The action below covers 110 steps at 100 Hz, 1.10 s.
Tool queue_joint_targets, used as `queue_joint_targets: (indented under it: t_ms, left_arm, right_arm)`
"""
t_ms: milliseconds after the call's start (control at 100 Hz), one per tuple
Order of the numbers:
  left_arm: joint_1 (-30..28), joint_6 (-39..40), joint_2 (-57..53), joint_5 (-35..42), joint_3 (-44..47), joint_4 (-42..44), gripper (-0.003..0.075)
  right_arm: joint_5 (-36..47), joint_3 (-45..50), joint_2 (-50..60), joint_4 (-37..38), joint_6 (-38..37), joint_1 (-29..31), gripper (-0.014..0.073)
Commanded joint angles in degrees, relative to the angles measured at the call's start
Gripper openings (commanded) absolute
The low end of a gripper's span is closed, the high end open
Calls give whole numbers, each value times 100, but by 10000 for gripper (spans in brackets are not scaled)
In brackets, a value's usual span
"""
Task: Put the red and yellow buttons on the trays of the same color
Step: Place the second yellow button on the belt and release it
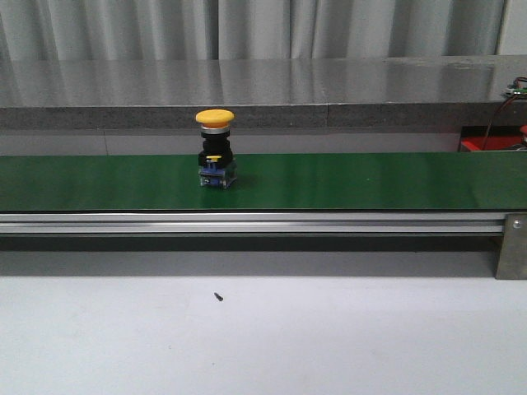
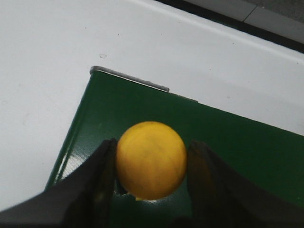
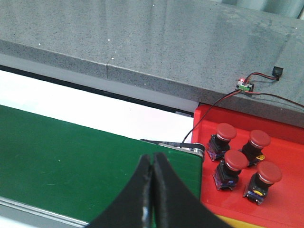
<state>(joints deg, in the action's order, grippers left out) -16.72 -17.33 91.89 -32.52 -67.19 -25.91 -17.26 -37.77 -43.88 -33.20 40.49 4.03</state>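
The green belt [image 1: 346, 181] carries one yellow button [image 1: 216, 151], which stands upright on its black base left of the belt's middle, its cap on top so a tool can take it from the sides. In the left wrist view the left tool [image 2: 151, 164] is over one end of the belt, and its two dark fingers [image 2: 102, 173] are clamped on the cap of another yellow button [image 2: 151, 160], so it can be carried away to a tray. Only a strip of the yellow tray is visible. The right tool [image 3: 152, 183] has its fingers pressed together and holds nothing. Beyond the belt's other end sits the red tray [image 3: 285, 152] with four red buttons [image 3: 240, 166] standing upright in it, already sorted, I think
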Motion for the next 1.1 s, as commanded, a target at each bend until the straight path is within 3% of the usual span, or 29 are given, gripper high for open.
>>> queue_joint_targets:
  t_ms: [0, 310, 380, 550, 620, 860, 1090]
  left_arm:
    - [80, -21, -282, 485, -27, -179, 186]
    - [80, -150, -15, 458, 38, -208, 216]
    - [80, -164, 31, 447, 38, -286, 291]
    - [80, -176, 28, 474, -15, -476, 598]
    - [80, -176, 3, 434, -63, -591, 655]
    - [80, -262, -469, 269, -250, -652, 661]
    - [80, -1445, -1370, -231, -219, -1666, 660]
  right_arm:
    - [360, -159, 50, -89, 3, -11, -68]
    - [360, -159, 50, -89, 3, -11, -68]
    - [360, -159, 50, -89, 3, -11, -68]
    - [360, -159, 50, -89, 3, -11, -68]
    - [360, -159, 50, -89, 3, -11, -68]
    - [360, -159, 50, -89, 3, -11, -68]
    - [360, -159, 50, -89, 3, -11, -68]
